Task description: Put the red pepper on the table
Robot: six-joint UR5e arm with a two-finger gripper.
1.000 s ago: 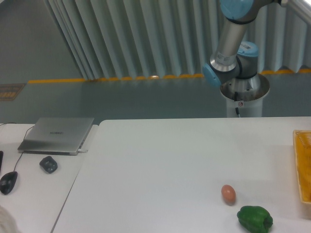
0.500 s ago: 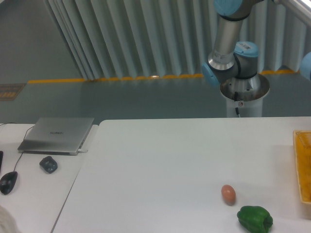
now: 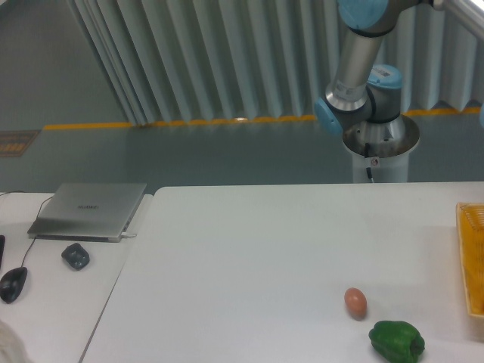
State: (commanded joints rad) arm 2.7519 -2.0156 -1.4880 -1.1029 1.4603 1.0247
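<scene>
Searching for the target: the red pepper appears nowhere in this view; it may sit in the yellow basket (image 3: 473, 257) at the right edge, but that cannot be confirmed
Gripper: out of frame; only the arm's base and lower joints (image 3: 361, 91) show behind the table (image 3: 249, 257), so whether it is open, closed or holding anything cannot be told
Places relative to the gripper: cannot be given, as the gripper is unseen
Risk of wrong pick: the green pepper (image 3: 396, 340) and the brownish egg (image 3: 355, 302) lie near each other at the table's front right; either could be mistaken for the target
Risk of collision: a blind descent near the basket could clip its rim; a drop close to the egg could nudge it into rolling
Risk of misplacement: the side desk with laptop (image 3: 89, 209) and mouse (image 3: 13, 283) adjoins the table; releasing there would miss the goal
</scene>
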